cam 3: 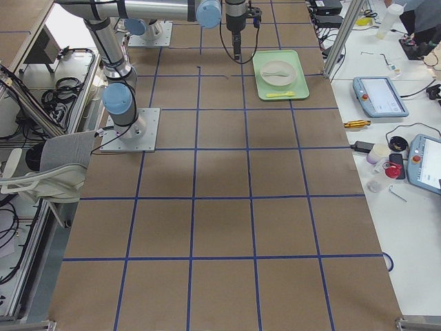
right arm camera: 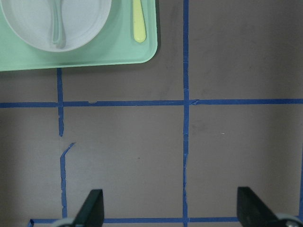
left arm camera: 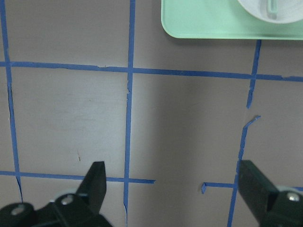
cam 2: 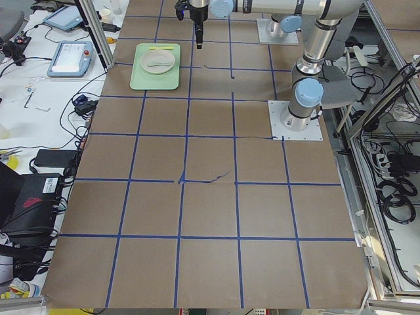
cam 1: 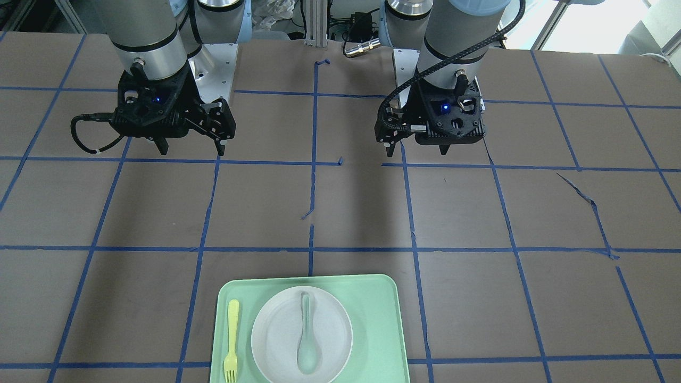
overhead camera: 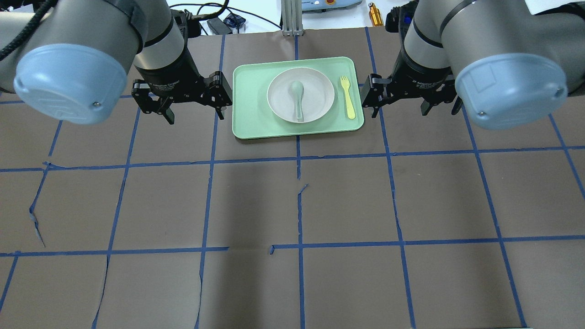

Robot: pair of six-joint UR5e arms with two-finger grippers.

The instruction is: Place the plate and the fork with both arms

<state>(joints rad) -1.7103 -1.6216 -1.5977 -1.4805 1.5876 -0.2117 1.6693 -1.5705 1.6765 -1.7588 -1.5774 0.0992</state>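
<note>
The off-white plate [overhead camera: 281, 98] lies in the middle of the mint-green tray [overhead camera: 249, 119], with a grey-green spoon [overhead camera: 298, 95] on it. The pale-yellow fork [overhead camera: 347, 97] lies on the tray beside the plate, on my right. The plate [cam 1: 274, 335] and fork [cam 1: 232, 340] also show in the front view. My left gripper [overhead camera: 194, 109] hangs open and empty above the table, left of the tray. My right gripper [overhead camera: 401, 108] hangs open and empty, right of the tray. The right wrist view shows the plate [right arm camera: 28, 23] and fork [right arm camera: 138, 21] ahead.
The tray [cam 1: 372, 298] sits at the table's far edge from me, on brown paper with a blue tape grid. Cables, a gold cylinder [overhead camera: 375, 14] and tablets [cam 3: 376, 95] lie beyond the table's edge.
</note>
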